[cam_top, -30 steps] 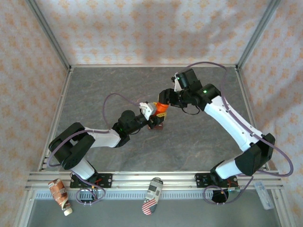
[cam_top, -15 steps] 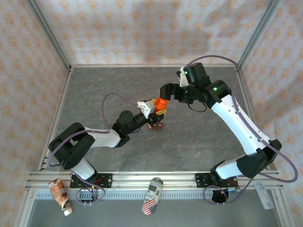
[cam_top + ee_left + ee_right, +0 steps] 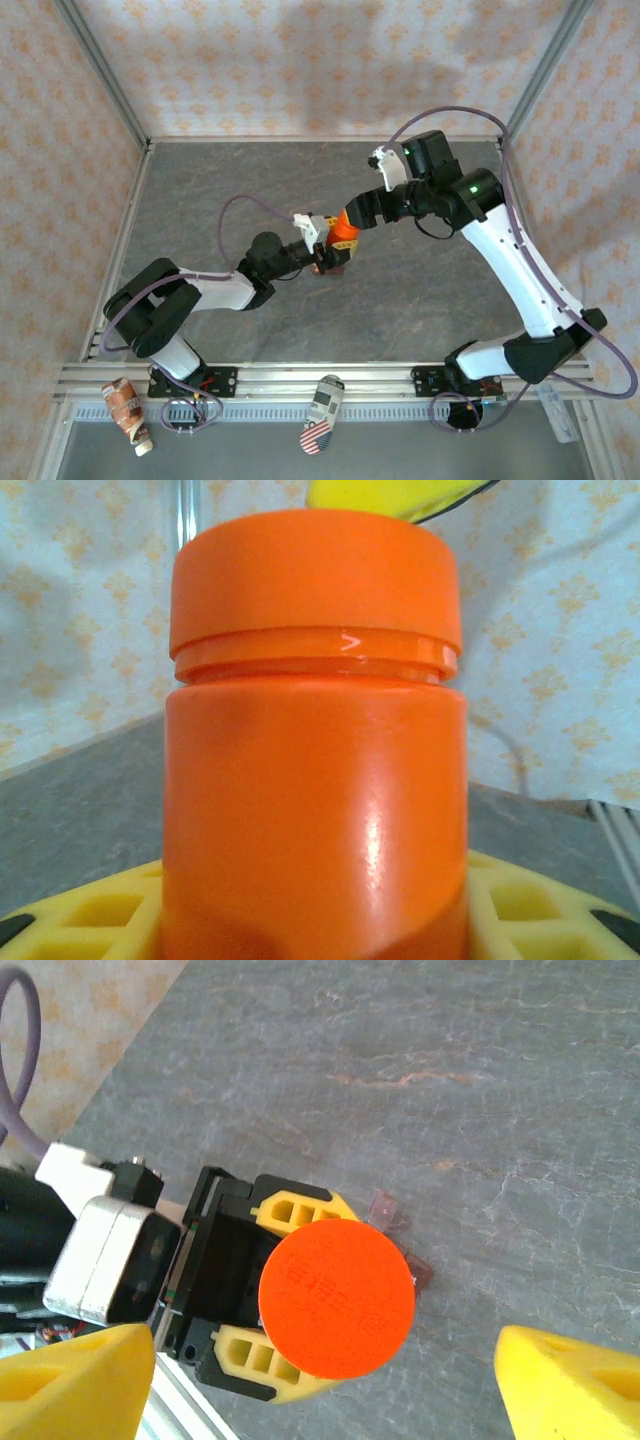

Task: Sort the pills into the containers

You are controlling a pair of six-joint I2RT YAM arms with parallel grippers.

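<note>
At the middle of the top view, my left fingers (image 3: pixel 293 1210) are clenched on the orange bottle (image 3: pixel 344 231) — one yellow finger on each side of its body, as the right wrist camera shows from above. The bottle stands upright with its cap (image 3: pixel 337 1300) on, a round orange disc near the centre of that frame. From the left wrist camera I see it square on, body and neck ring in the middle, with yellow finger edges along the bottom.

My right fingers (image 3: pixel 70 1385) are released and spread wide. One yellow tip sits at the lower left corner of the right wrist frame, the other at the lower right, and the cap lies between them without touching either. In the top view that arm reaches in from the right, its wrist hanging just up and right of the bottle.

The box (image 3: pixel 335 264) lies on the grey bench (image 3: pixel 200 200) just below the bottle in the top view, a small dark reddish-brown shape. To the right of the cap in the right wrist frame, two small reddish-brown bits show on the bench — I cannot tell whether they belong to the box.
</note>
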